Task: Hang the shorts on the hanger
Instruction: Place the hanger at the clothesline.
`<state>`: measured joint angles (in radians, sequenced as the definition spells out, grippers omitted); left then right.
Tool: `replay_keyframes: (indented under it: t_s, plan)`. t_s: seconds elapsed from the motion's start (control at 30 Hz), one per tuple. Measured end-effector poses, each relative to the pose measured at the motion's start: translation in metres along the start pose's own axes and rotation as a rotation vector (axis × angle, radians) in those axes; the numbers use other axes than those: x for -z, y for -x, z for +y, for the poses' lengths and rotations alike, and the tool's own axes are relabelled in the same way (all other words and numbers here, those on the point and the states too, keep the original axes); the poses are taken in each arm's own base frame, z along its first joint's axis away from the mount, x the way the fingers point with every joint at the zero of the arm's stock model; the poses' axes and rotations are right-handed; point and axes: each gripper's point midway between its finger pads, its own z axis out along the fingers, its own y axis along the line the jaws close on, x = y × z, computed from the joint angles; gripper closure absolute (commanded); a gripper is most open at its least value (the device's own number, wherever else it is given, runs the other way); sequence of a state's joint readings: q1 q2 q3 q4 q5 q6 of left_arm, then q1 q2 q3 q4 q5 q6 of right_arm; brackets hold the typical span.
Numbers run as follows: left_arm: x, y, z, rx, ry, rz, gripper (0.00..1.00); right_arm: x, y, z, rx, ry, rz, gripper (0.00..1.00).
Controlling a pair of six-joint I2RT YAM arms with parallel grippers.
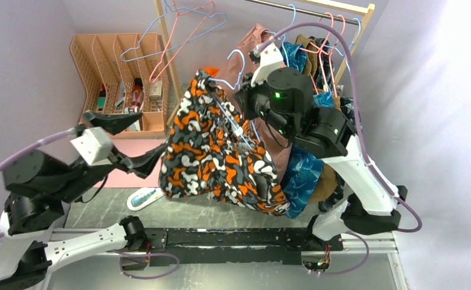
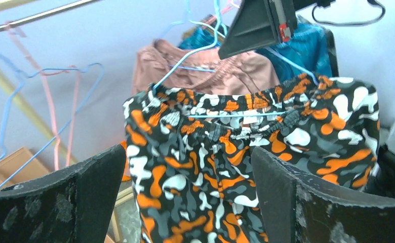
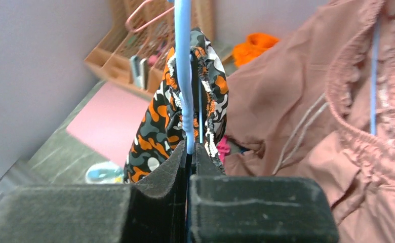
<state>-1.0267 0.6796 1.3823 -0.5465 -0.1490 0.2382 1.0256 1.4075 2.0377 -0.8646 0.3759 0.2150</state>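
The camouflage-print shorts (image 1: pixel 221 151) hang in mid-air in front of the clothes rail, their waistband carried on the thin light-blue hanger (image 1: pixel 228 113). In the left wrist view the hanger's bar (image 2: pixel 241 115) runs along the elastic waistband of the shorts (image 2: pixel 236 157). My right gripper (image 1: pixel 246 99) is shut on the hanger's wire (image 3: pixel 184 76), which rises from between the pads of this gripper (image 3: pixel 190 149), with the shorts (image 3: pixel 155 126) draped just behind. My left gripper (image 1: pixel 151 132) stands wide open to the left of the shorts and apart from them, nothing between the fingers of this gripper (image 2: pixel 188 157).
A dusty-pink garment (image 3: pixel 312 116) and a blue leaf-print garment (image 1: pixel 302 172) hang close behind the shorts. The wooden rail (image 1: pixel 317 7) carries pink and blue hangers. A peach file rack (image 1: pixel 124 78) stands at back left, beside a pink mat (image 1: pixel 121 175).
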Motion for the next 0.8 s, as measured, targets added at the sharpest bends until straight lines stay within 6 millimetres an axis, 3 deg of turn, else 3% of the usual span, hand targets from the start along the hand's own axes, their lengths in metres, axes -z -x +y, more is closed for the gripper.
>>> replay_keyframes:
  t_s: [0.1, 0.2, 0.33, 0.43, 0.6, 0.8]
  plan:
    - [0.019, 0.005, 0.017, 0.034, 0.093, -0.06, 0.03, -0.011, 0.014, -0.014, -0.004, -0.123, -0.024, 1.0]
    - [0.026, -0.011, 0.024, 0.052, 0.151, -0.052, 0.02, -0.01, 0.038, -0.024, -0.014, -0.198, -0.077, 1.0]
    - [0.027, -0.036, 0.027, 0.056, 0.197, -0.004, 0.03, 0.011, 0.084, -0.03, -0.065, -0.214, -0.199, 1.0]
    - [0.025, -0.046, 0.031, 0.059, 0.23, 0.023, 0.03, 0.032, 0.102, -0.037, -0.103, -0.214, -0.268, 1.0]
    - [0.023, -0.059, 0.034, 0.066, 0.27, 0.049, 0.05, 0.035, 0.1, -0.048, -0.104, -0.263, -0.271, 1.0]
    - [0.012, -0.098, 0.028, 0.052, 0.291, 0.123, 0.05, -0.025, 0.073, -0.061, -0.057, -0.326, -0.172, 1.0]
